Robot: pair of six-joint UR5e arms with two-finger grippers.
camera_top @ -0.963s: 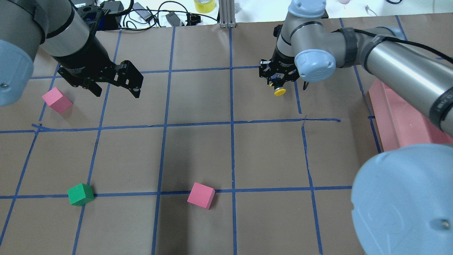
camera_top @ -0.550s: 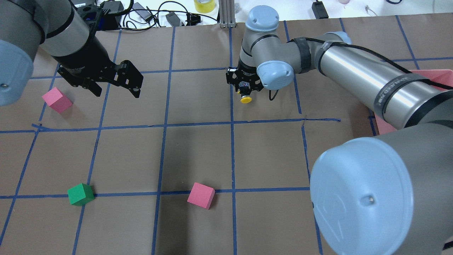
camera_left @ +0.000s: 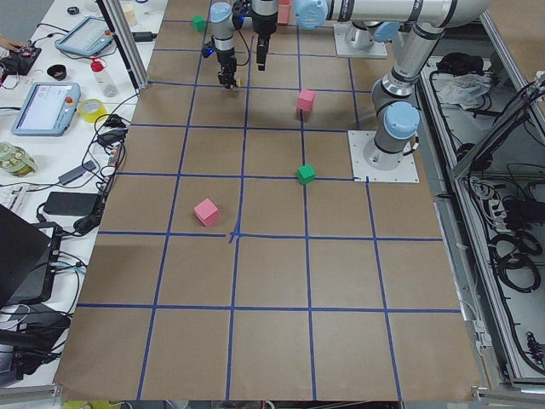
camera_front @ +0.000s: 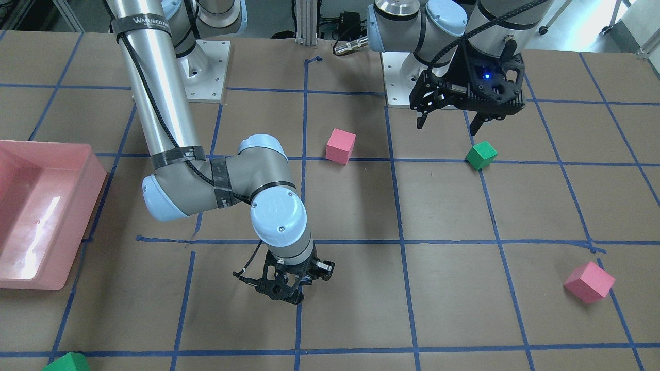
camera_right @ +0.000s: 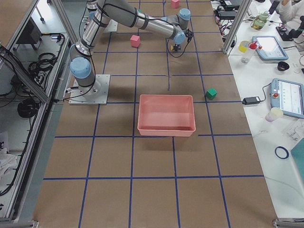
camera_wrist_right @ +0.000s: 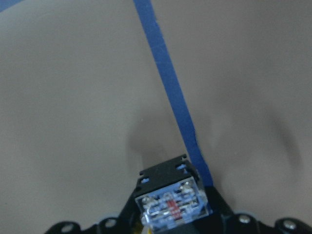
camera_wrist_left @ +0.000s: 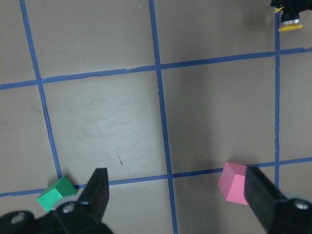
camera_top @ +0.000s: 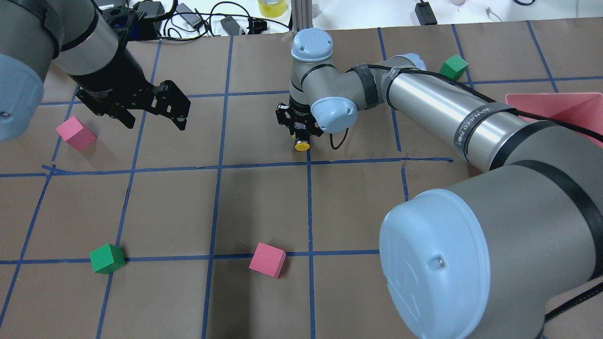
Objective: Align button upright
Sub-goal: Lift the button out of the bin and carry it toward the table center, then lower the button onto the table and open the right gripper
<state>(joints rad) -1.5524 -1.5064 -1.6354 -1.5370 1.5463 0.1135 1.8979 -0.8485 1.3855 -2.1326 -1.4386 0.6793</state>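
Brown paper table [camera_top: 264, 207], gridded with blue tape [camera_top: 309, 202]. My right gripper [camera_top: 300, 137] clamps the button [camera_top: 302, 145] just beside the tape, its body in view between the fingers and the yellow cap clear. My left gripper [camera_top: 155, 122] hangs with jaws spread wide.

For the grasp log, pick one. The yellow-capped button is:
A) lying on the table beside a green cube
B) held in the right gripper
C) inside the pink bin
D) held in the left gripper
B: the button sticks out cap-first from between the closed fingers of the right gripper, while the left gripper is open and holds nothing.
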